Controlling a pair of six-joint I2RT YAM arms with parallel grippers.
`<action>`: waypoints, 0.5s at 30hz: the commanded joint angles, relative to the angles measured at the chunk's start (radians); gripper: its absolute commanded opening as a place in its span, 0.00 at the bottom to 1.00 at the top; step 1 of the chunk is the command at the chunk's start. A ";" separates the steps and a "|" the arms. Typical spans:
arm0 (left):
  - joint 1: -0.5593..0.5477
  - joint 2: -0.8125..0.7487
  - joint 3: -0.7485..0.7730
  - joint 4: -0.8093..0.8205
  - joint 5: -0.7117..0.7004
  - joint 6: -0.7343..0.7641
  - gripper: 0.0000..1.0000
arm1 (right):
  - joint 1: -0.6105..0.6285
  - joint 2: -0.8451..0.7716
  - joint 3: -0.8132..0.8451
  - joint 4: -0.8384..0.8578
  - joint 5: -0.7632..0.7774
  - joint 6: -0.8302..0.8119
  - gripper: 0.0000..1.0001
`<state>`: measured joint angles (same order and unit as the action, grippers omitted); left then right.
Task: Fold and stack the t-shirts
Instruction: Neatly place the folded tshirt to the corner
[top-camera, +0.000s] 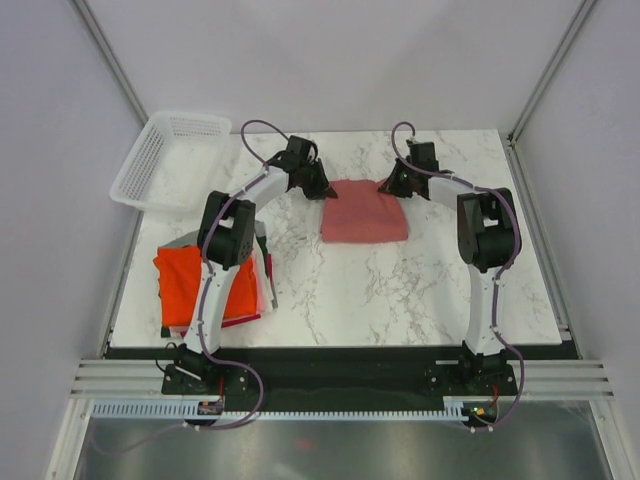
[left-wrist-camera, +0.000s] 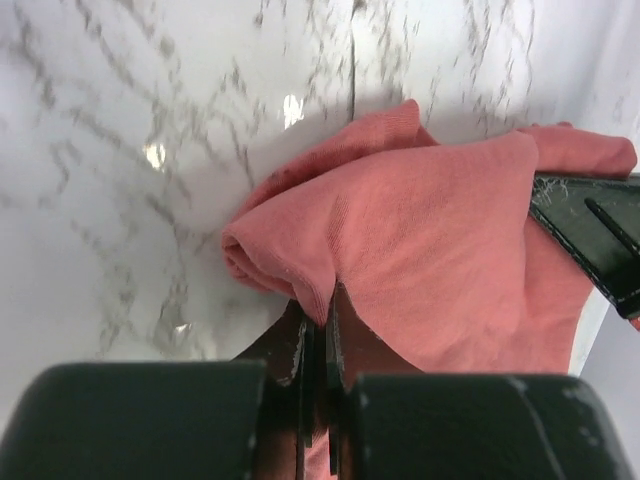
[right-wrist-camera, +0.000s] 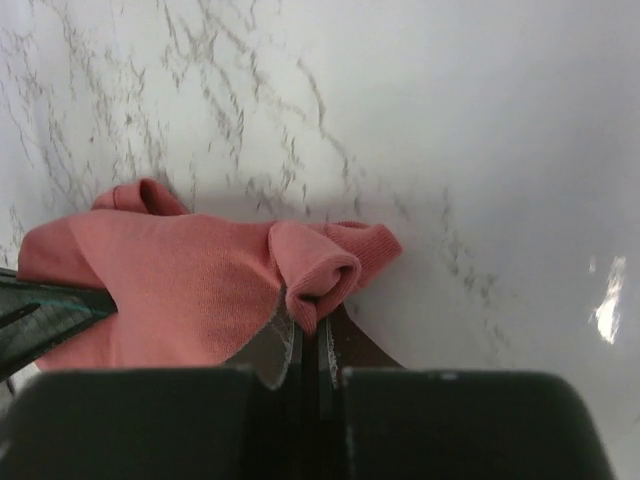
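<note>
Ideally, the left gripper (left-wrist-camera: 320, 305) and right gripper (right-wrist-camera: 308, 322), each clamped on a corner of the soft dusty pinkish-red cloth t-shirt (top-camera: 365, 215), should travel level together.

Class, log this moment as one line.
left gripper: shut on pink-red t-shirt | right gripper: shut on pink-red t-shirt | folded stack: left side
</note>
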<state>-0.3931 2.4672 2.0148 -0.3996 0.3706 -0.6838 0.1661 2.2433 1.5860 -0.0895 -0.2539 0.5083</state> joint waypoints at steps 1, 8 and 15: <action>-0.007 -0.157 -0.057 -0.031 -0.033 0.069 0.02 | 0.038 -0.152 -0.084 0.002 -0.005 -0.014 0.00; -0.027 -0.450 -0.306 -0.004 -0.064 0.095 0.02 | 0.067 -0.424 -0.293 0.062 -0.038 0.012 0.00; -0.027 -0.798 -0.609 0.010 -0.104 0.116 0.02 | 0.159 -0.675 -0.422 -0.016 -0.008 0.018 0.00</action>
<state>-0.4240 1.8072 1.4998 -0.4152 0.3042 -0.6167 0.2890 1.6630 1.1950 -0.0925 -0.2604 0.5198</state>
